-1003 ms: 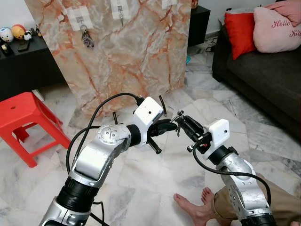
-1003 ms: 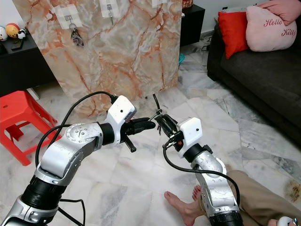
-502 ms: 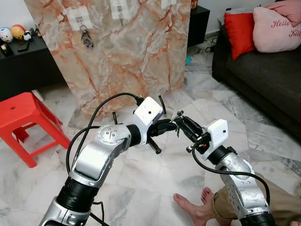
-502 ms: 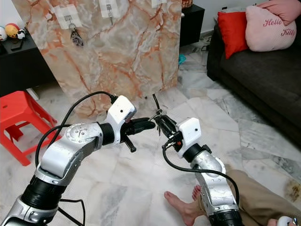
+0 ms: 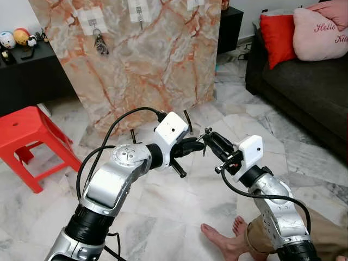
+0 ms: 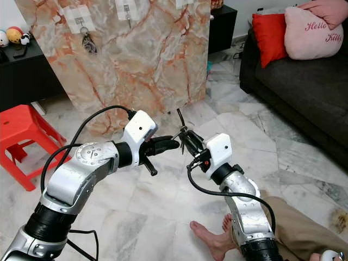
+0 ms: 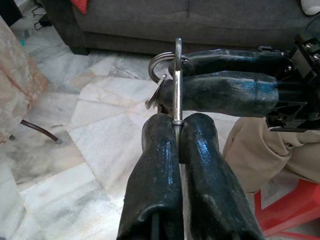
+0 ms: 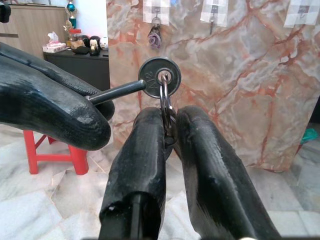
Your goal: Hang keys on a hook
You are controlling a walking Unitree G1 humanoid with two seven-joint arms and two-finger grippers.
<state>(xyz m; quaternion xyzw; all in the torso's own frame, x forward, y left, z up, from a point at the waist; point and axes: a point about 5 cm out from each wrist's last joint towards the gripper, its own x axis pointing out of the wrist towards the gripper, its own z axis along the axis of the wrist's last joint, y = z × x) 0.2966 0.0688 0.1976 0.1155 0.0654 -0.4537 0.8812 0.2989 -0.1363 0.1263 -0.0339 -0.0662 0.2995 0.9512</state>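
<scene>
The left gripper [image 7: 177,131] is pinched shut on the round shaft of a key [image 8: 159,84], and the right gripper [image 8: 167,125] is closed on the key ring [image 7: 162,64] that threads through the key's round head. The two pairs of black fingers meet tip to tip in front of the robot, above the marble floor [image 5: 163,212], so the keys sit exactly between them, gripped from both sides at once. This looks like a handover or a regrasp: one gripper steadies the shaft while the other takes the ring, probably so the ring ends up free and presented outward, which is the part that has to slip over a hook.

Beyond the fingertips, well apart from both grippers, stands a marble-patterned panel [image 5: 147,54] carrying white adhesive pads with small hooks. The left hook already bears another key bunch [image 5: 100,43]; the middle hook [image 5: 139,13] holds a small key, and the right hook appears empty and seems the likely target.

To the left gripper's outer side sits a red stool [image 5: 27,136], with a dark cabinet [image 5: 27,76] behind it. Off to the right gripper's side is a dark sofa [image 5: 304,81] with a red cushion [image 5: 276,35] and a pink one. Below the right arm, a person's bare foot [image 5: 223,239] rests on the floor.

The hanging itself is not yet begun.
</scene>
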